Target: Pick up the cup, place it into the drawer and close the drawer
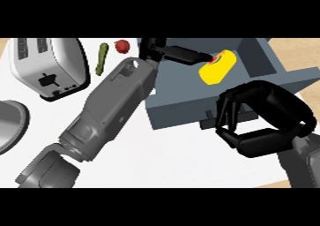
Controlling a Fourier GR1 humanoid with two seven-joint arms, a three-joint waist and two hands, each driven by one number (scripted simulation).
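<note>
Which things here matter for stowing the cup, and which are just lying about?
Job: yellow cup in the open grey drawer; left hand at the cup; right hand curled by the drawer's front.
Lying about: toaster, green vegetable, red item, grey pan's rim.

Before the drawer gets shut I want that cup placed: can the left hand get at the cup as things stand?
Probably yes. The left hand already reaches over the open drawer, its fingers at the yellow cup, and nothing lies between them. The right hand sits lower, at the drawer's front.

The left hand [178, 54] touches the yellow cup [216, 70] inside the open drawer [181, 110].
</note>
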